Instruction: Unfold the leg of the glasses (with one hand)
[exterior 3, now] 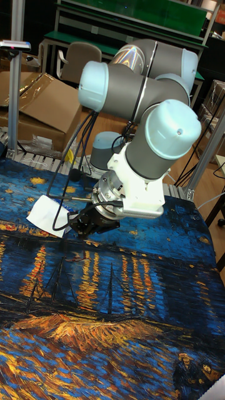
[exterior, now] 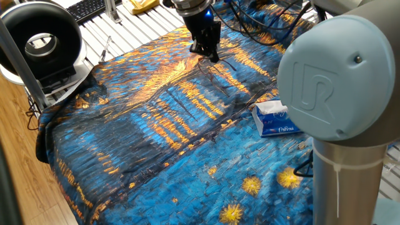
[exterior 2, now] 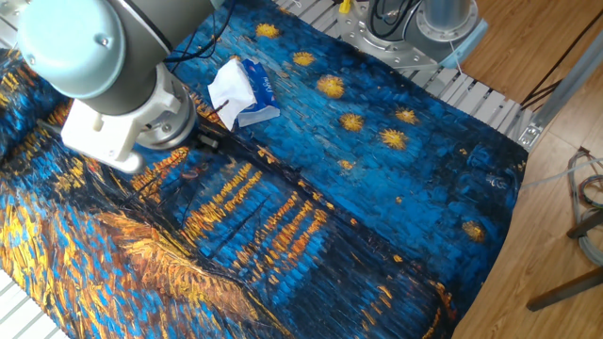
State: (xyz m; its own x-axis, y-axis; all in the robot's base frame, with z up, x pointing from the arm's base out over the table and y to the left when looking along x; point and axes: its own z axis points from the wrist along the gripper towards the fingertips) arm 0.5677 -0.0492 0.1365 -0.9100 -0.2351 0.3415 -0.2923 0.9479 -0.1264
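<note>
The glasses (exterior: 216,72) are a thin dark wire frame held in my fingertips above the blue and orange painted cloth (exterior: 144,144). My black gripper (exterior: 210,57) with its blue light points down at the far side of the table, and its fingers look closed on a thin leg of the glasses. In the other fixed view the arm's wrist hides the gripper, and the glasses (exterior 2: 194,172) show faintly beside it. The tall fixed view shows the gripper (exterior 3: 74,229) well above the cloth, where the frame is too thin to make out.
A blue and white tissue pack (exterior: 274,119) lies on the cloth to the right of the glasses. A black ring-shaped device (exterior: 40,39) and a keyboard (exterior: 85,9) stand past the cloth's far-left edge. Cables (exterior: 262,22) trail behind the gripper. The arm's big grey joint (exterior: 337,100) fills the right foreground.
</note>
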